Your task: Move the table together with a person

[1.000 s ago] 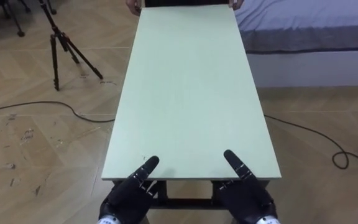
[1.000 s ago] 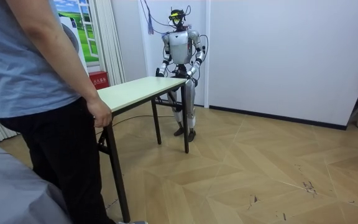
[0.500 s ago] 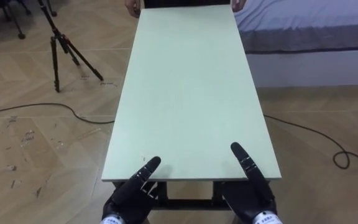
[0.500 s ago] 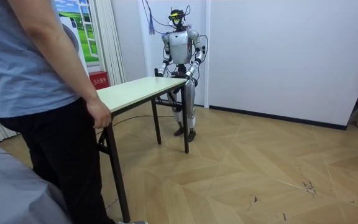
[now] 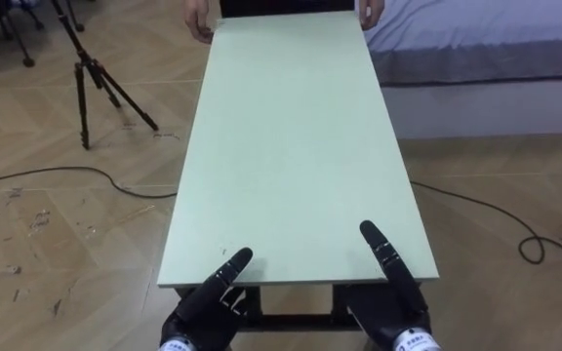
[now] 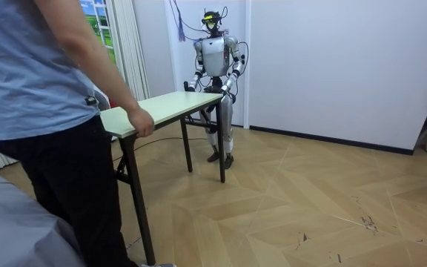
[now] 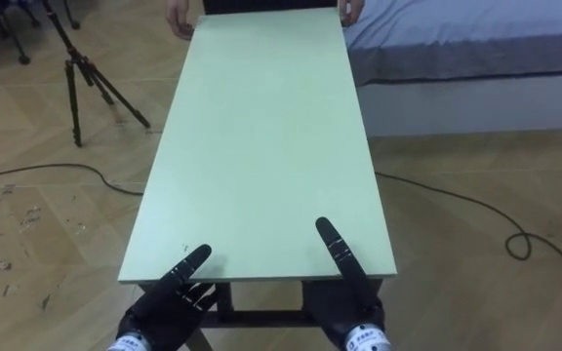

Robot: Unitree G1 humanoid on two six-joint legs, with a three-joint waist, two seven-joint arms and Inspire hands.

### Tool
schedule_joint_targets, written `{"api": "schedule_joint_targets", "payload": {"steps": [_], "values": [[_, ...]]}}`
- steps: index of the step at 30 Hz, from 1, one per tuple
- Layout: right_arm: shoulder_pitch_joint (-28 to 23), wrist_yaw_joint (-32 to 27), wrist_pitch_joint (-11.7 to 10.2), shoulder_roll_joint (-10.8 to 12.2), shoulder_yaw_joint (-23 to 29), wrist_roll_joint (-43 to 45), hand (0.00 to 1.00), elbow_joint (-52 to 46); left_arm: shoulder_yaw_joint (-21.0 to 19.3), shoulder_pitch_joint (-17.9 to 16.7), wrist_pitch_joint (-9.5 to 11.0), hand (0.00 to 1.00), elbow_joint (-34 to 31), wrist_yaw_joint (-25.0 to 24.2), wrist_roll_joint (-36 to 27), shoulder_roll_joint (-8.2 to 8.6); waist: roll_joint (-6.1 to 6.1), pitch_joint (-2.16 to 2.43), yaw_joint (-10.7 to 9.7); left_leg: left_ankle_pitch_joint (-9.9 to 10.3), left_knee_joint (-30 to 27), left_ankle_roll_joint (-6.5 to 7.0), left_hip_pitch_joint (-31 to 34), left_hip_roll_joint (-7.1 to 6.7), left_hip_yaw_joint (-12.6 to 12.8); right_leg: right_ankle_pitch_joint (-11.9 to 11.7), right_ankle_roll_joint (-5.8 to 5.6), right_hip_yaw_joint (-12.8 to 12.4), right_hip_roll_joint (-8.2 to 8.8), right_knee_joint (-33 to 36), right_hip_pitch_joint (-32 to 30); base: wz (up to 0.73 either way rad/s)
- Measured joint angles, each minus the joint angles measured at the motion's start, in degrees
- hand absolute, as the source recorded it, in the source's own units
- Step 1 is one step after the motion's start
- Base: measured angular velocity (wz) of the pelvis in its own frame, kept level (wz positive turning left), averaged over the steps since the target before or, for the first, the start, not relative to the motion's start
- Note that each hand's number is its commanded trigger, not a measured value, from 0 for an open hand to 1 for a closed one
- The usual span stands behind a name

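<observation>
Floor (image 6: 310, 200) open at room view's right | bed (image 5: 476, 49) beside worktop's (image 5: 296, 146) far-right edge | left hand (image 5: 208, 307), right hand (image 5: 393, 302) placed at near edge, both open | person's hands (image 5: 198, 19) shifted nearer.

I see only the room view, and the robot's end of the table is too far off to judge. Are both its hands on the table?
Observer: Yes. The left hand and the right hand sit at the near short edge of the table, each reaching up onto the top.
Operator: Does the person hold with both hands?
Observer: Yes: the person's first hand holds the far corner on the robot's left, the person's second hand the corner on its right.
Operator: Anything on the floor beside it?
Observer: A tripod stands on the floor to the robot's left of the table.
</observation>
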State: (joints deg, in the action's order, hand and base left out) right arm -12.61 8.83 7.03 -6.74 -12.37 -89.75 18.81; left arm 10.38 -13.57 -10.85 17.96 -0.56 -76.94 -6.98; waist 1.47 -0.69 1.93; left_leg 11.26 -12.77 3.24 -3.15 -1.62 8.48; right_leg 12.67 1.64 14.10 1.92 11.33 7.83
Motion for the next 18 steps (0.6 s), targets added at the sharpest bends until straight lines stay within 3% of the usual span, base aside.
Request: {"api": "schedule_joint_targets", "payload": {"steps": [8,9,10,11,18], "values": [[0.2,0.9,0.0,0.1,0.1,0.1,0.0,0.2,-0.4,0.2,0.0,0.0,0.0,-0.1,-6.4,0.16,-0.24,-0.24,-0.1,0.0,-0.4,0.0,0.5,0.01,-0.1,0.0,0.02,0.0,-0.08,-0.7,0.4,0.0],[0.2,1.5,0.0,0.2,0.1,0.1,0.0,0.5,-0.7,0.2,0.0,0.3,0.0,-0.1,-6.8,0.53,-0.21,-0.26,-0.1,0.0,-0.4,0.0,0.5,0.01,-0.2,0.0,0.02,0.0,-0.1,-0.7,0.4,0.0],[0.2,1.9,0.0,0.2,0.1,0.1,0.88,0.6,-1.2,0.1,0.0,0.61,0.0,-0.1,-6.8,1.1,-0.19,-0.28,-0.1,0.0,-0.3,0.0,0.5,0.01,-0.3,0.0,0.02,0.0,-0.13,-0.7,0.4,0.0],[0.2,1.9,0.0,0.2,0.2,0.1,1.0,0.6,-1.3,0.1,0.0,1.0,0.0,-0.1,-6.9,1.28,-0.18,-0.3,-0.1,0.0,-0.3,0.0,0.5,0.01,-0.3,0.0,0.02,0.0,-0.13,-0.7,0.3,0.0],[0.1,2.8,-0.1,0.3,0.3,0.3,1.0,0.8,-1.6,0.1,0.1,1.0,0.0,-0.1,-8.0,1.52,-0.17,-0.34,0.0,0.0,-0.3,0.0,0.4,0.01,-0.4,0.0,0.04,-0.1,-0.17,-0.6,0.5,0.0]]}}
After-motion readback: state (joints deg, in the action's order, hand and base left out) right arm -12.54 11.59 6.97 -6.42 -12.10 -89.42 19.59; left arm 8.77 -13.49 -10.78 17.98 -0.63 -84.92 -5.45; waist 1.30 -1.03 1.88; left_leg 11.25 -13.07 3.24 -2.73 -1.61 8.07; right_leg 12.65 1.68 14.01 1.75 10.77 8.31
